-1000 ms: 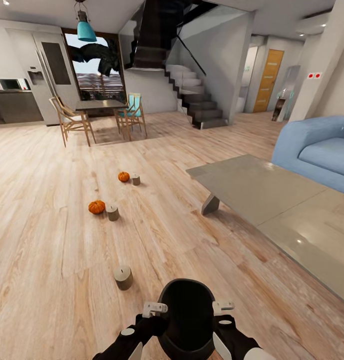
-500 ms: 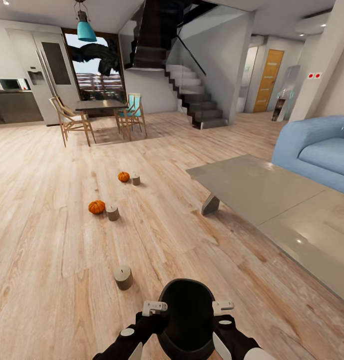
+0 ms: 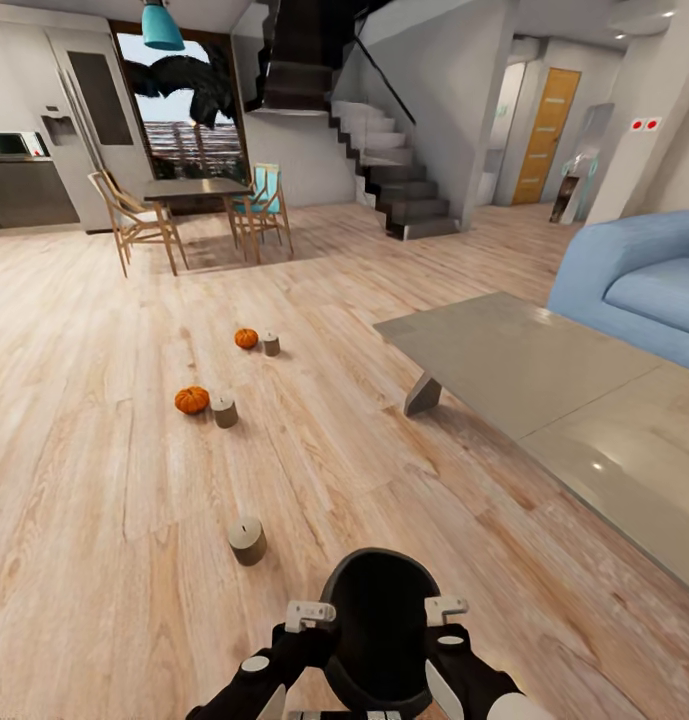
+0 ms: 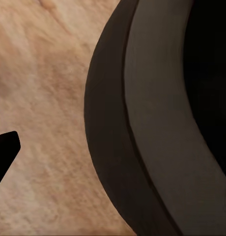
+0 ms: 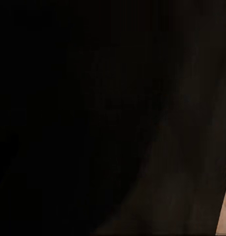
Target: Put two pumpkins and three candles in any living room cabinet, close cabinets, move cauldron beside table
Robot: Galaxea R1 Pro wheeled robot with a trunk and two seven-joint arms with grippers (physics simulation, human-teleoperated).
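Neither the left pincer [image 3: 309, 615] nor the right pincer [image 3: 446, 608] holds the cauldron [image 3: 379, 625], which stands on the floor before the robot — whether either jaw pair is together or apart cannot be told. The surface [image 3: 524, 375] lies ahead to the right, nearer the right arm. Pumpkins [image 3: 192, 400] and candles [image 3: 247, 540] sit on the floor, ahead-left.

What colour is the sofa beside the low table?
Light blue sofa, clearest in the head view.
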